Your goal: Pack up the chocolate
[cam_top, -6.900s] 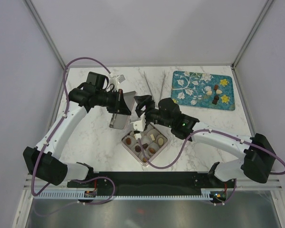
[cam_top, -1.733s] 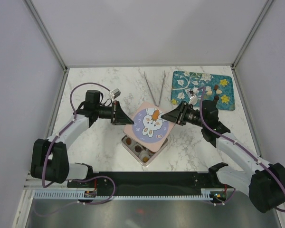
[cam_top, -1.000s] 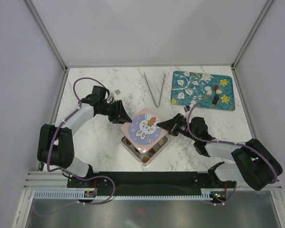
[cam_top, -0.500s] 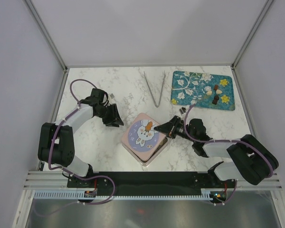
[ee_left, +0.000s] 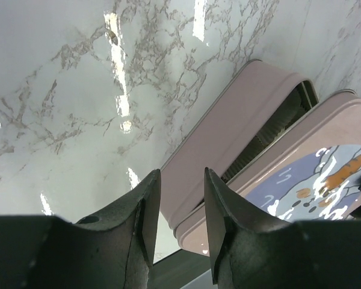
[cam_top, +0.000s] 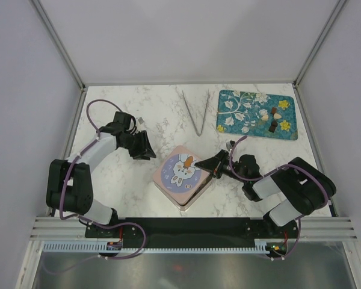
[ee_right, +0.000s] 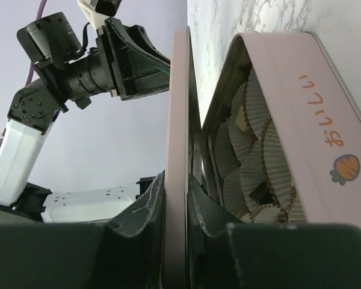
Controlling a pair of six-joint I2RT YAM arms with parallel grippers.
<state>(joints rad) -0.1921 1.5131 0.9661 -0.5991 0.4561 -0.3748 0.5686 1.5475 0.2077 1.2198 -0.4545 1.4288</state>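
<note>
A pink tin [cam_top: 183, 203] sits at the table's front middle, its rabbit-printed lid [cam_top: 180, 170] lying tilted over it. My right gripper [cam_top: 212, 165] is shut on the lid's right edge [ee_right: 179, 120]. In the right wrist view the tin's base [ee_right: 325, 120] stands ajar, showing pleated paper cups [ee_right: 253, 150] with a dark chocolate [ee_right: 262, 194] in one. More chocolate [cam_top: 273, 125] lies on the teal mat [cam_top: 240, 108]. My left gripper [cam_top: 148, 153] is open to the left of the tin, touching nothing. In the left wrist view the left gripper [ee_left: 180, 186] points at the lid [ee_left: 325, 174].
Metal tweezers [cam_top: 196, 111] lie at the back middle, left of the mat. White walls and a metal frame close in the marble table on three sides. The left arm [ee_right: 96, 66] shows beyond the lid in the right wrist view.
The left gripper has let go of the lid's left corner and drawn back to the left. The right gripper has lowered the lid onto the tin, covering the cups from above.
</note>
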